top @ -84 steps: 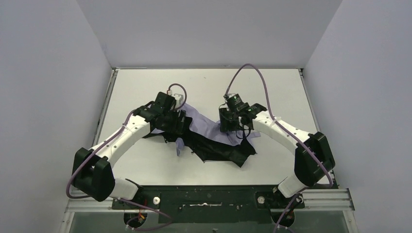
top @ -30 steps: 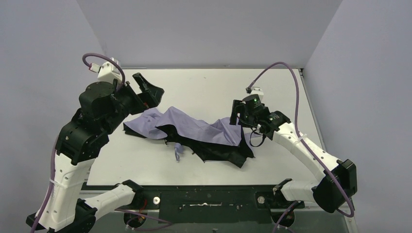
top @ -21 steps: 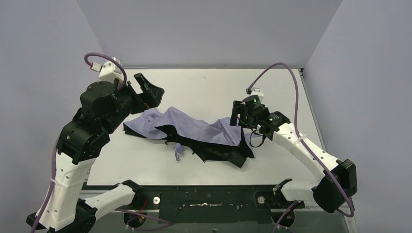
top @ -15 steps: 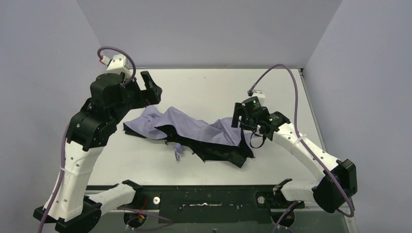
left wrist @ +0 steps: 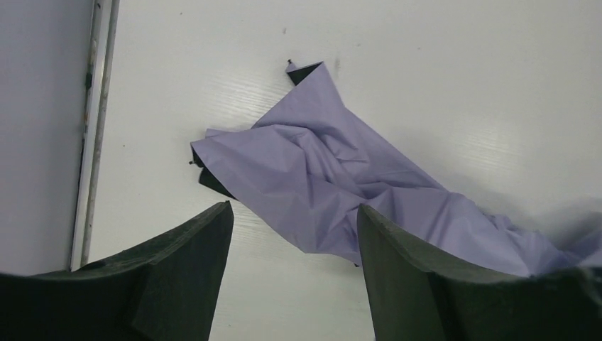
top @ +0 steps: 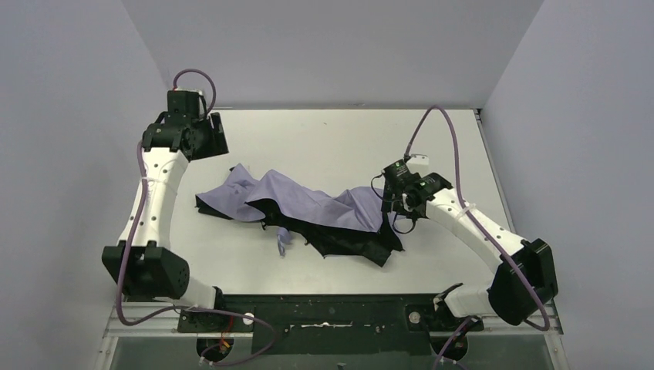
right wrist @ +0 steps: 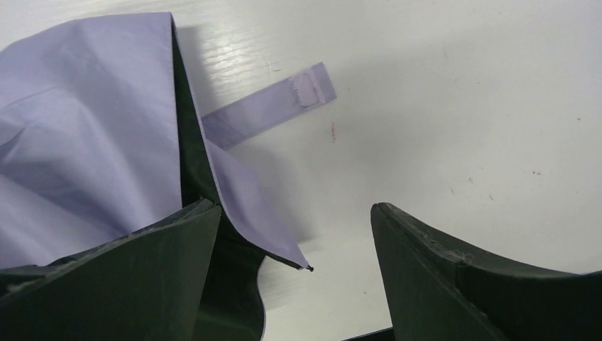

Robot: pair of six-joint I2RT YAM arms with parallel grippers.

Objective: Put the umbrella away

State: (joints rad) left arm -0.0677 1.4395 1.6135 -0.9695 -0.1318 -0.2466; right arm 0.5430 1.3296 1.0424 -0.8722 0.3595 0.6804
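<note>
Left gripper retreated far-left (jaws wide); right gripper wide by umbrella on table.

The umbrella is crinkled matt cloth; the table is smooth, faintly glossy.

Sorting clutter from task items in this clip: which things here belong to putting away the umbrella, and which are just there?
Part of the job:
- umbrella, lying crumpled on the table
- its strap
- left gripper, open
- right gripper, open

Just there:
- table
- enclosure walls
- purple cables on the arms
</note>
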